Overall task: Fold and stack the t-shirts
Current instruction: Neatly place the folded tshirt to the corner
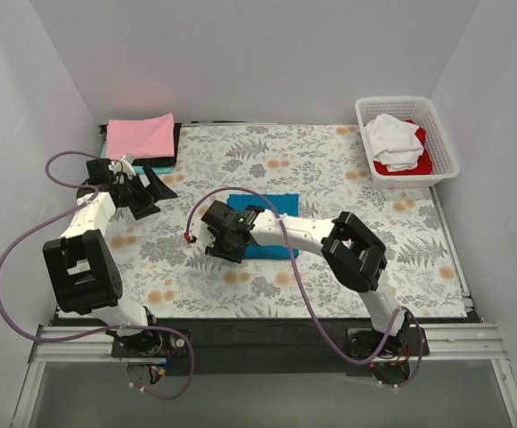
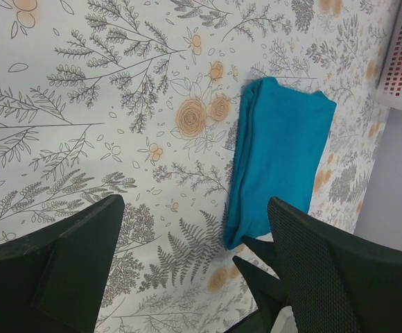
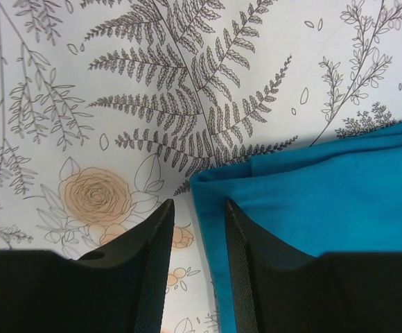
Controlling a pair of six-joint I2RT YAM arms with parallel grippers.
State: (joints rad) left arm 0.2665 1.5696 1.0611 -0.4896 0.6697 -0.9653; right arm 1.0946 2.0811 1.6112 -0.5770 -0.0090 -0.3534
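Pile [image 1: 140, 136] sat at surface's [image 1: 330, 169] far-left corner, teal shirt [image 2: 281, 152] folded mid-surface, basket shirts [image 1: 394, 138] unfolded; left fingers [image 2: 55, 270] spread, right fingers [image 3: 142, 270] astride teal corner, grip unclear.

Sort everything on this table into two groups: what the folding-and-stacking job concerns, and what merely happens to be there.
Part of the job: folded teal t-shirt; pink t-shirt, far left; white t-shirt and red t-shirt, both lying in the basket.
Just there: the basket itself; floral table cloth.

left jaws wide, right jaws narrowly parted
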